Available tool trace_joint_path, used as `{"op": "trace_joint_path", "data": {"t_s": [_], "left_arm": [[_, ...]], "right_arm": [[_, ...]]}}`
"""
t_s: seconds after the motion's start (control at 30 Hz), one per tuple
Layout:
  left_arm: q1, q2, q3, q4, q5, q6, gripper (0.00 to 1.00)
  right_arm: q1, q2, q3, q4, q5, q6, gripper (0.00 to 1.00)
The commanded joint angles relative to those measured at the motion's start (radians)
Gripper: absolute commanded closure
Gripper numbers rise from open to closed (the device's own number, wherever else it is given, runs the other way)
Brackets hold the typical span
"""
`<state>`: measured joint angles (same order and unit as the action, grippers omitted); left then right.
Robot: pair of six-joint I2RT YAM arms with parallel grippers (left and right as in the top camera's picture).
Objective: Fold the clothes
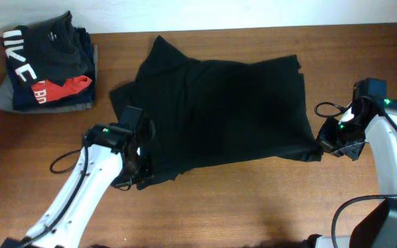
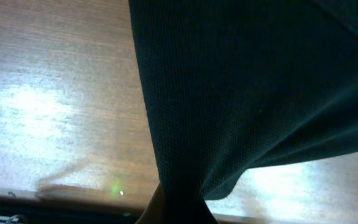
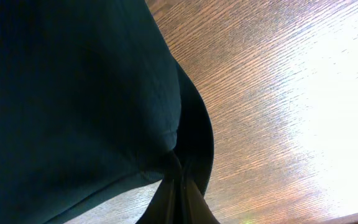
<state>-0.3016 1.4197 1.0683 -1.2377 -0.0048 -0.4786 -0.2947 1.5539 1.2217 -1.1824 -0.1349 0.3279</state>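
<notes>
The clothes, one large black garment [image 1: 219, 110], lie spread across the middle of the wooden table. My left gripper [image 1: 138, 173] is shut on the garment's near left corner, and the black cloth [image 2: 229, 93] hangs from its jaws above the wood. At the near right corner my right gripper [image 1: 324, 145] is shut on the hem, and the fabric [image 3: 73, 93] runs up and left from its jaws. Both sets of fingertips are buried in cloth.
A stack of folded garments [image 1: 43, 62], dark with white letters, red and grey, sits at the far left corner. Bare wood table [image 1: 253, 200] runs along the near edge. Cables [image 1: 60, 164] trail beside the left arm and near the right arm.
</notes>
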Motion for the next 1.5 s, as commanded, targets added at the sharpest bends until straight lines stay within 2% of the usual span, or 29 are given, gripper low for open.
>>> {"op": "trace_joint_path", "data": {"t_s": [0.0,0.27,0.37,0.47,0.73,0.9,1.2,1.47], "left_arm": [[0.003,-0.045,-0.002,-0.009,-0.022,0.013,0.99],[0.003,-0.057,0.041,0.000,-0.023,0.013,0.99],[0.003,-0.057,0.054,0.027,-0.047,0.013,0.96],[0.003,-0.057,0.055,0.084,-0.064,0.013,0.92],[0.003,-0.056,0.055,0.253,-0.071,0.013,0.92],[0.003,-0.055,0.055,0.311,-0.113,0.012,0.92],[0.003,-0.055,0.055,0.314,-0.182,0.012,0.91],[0.003,-0.051,0.055,0.427,-0.184,0.012,0.91]], "right_arm": [[-0.008,-0.041,0.022,-0.003,0.027,-0.009,0.96],[-0.008,-0.067,0.076,-0.006,0.027,-0.008,0.96],[-0.006,-0.068,0.098,0.021,0.026,-0.008,0.96],[-0.006,-0.066,0.099,0.064,0.011,-0.008,0.96],[-0.006,-0.058,0.098,0.113,0.005,-0.008,0.96],[-0.005,-0.049,0.078,0.116,0.009,-0.008,0.96],[-0.004,-0.040,0.000,0.136,0.016,-0.007,0.96],[0.027,-0.040,-0.012,0.207,0.071,-0.005,0.96]]}}
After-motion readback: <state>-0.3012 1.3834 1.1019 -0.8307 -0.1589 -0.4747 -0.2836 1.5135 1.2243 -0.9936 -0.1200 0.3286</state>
